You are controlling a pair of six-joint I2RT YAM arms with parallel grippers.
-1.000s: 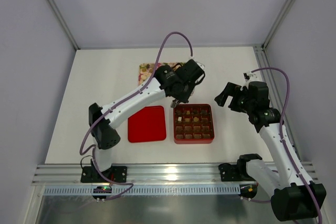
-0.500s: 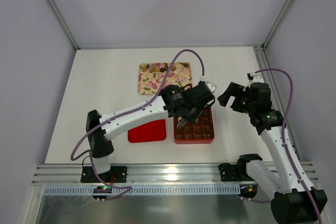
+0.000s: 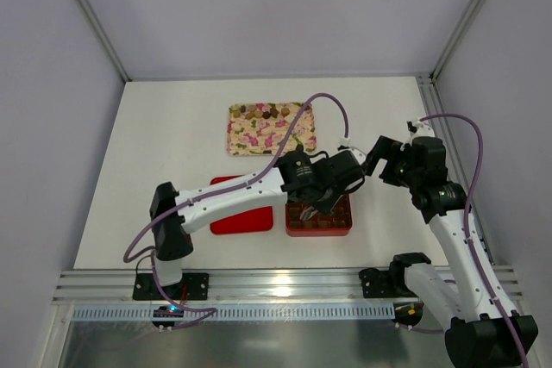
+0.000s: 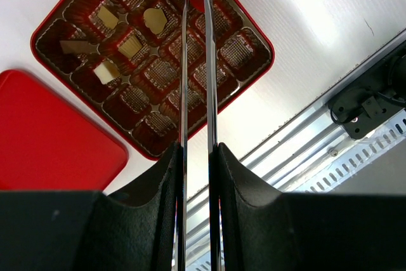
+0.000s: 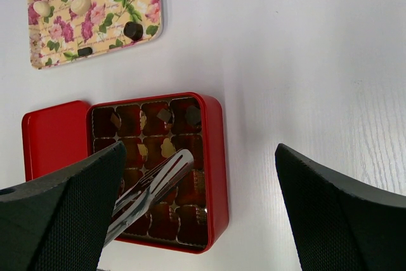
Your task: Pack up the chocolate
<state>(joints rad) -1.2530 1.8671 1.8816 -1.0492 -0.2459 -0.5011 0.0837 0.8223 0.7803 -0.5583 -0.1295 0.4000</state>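
The packing looks partly done. The counter (image 3: 155, 144) carries one flowered tray (image 3: 259, 137), one red box (image 5: 216, 176) and one red lid (image 4: 51, 138). The box sits directly beneath the left jaws (image 4: 196, 157). The lid lies flat just to one side of them, close against the box, and the tray is well beyond them. The right jaws (image 5: 200, 150) hang wide apart and empty, up beside the box.

The left jaws are pinched partway onto one pair of thin metal tongs (image 5: 162, 172). The blades reach over the middle of the box with only a narrow gap between them. Whether a piece sits between the tips cannot be told.

The box has sixteen cups. At least seven hold chocolate (image 4: 152, 20), all on the side ahead of the left jaws, toward the tray. The cups nearer those jaws look empty. More pieces (image 5: 133, 30) wait on the tray: at least seven show below the right jaws, but the tray's far edge is cut off, so a full count cannot be given. Roughly half the job appears left.
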